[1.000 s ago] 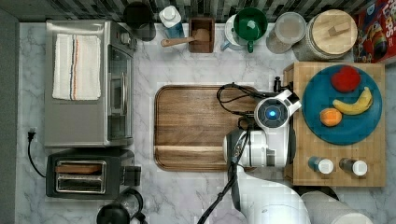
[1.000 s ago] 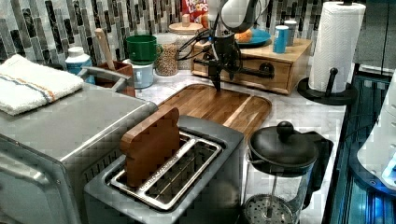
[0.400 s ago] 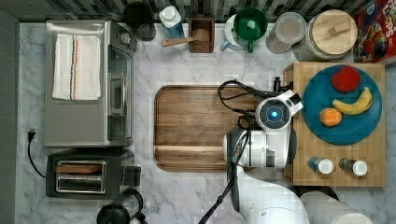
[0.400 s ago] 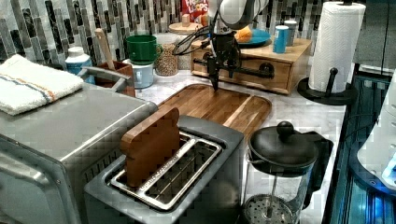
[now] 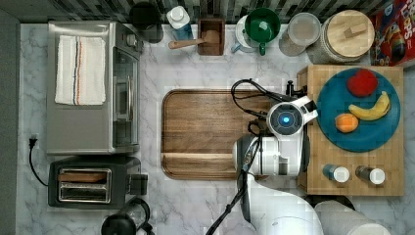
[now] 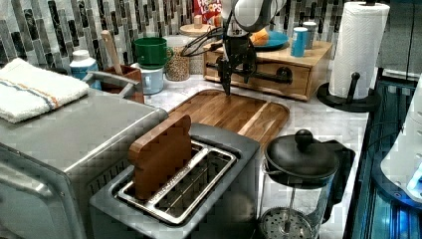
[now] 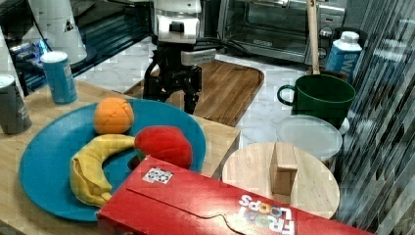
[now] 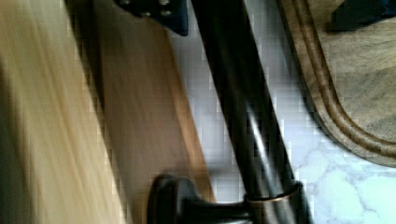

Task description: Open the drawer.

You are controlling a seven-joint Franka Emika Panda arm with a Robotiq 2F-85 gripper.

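- The shallow light bamboo drawer (image 6: 259,79) sits in the front of the light-wood box stand (image 6: 298,55), right of centre near the top of the left view; it looks shut, its face flush with the stand.
- Its long thin black bar handle (image 8: 247,116) runs diagonally through the middle of the wrist view, standing off the drawer face on a round dark post (image 8: 173,205). I judge that bar the only place to take hold: stiff metal, smooth and probably a little slippery, so the grip should close square across it.
- I expect the drawer to be light and rigid, sliding straight out; a skewed pull could jam it or drag the whole stand.
- My black two-fingered hand (image 6: 233,67) hangs at the handle, upper centre of the left view. In the wrist view the two fingertips lie on either side of the bar, parted, with nothing gripped yet.
- Just in front lies the dark brown rounded wooden tray (image 5: 205,132) on the white marble tabletop (image 5: 205,205).
- On the stand rests a blue plate (image 5: 386,137) of fruit.
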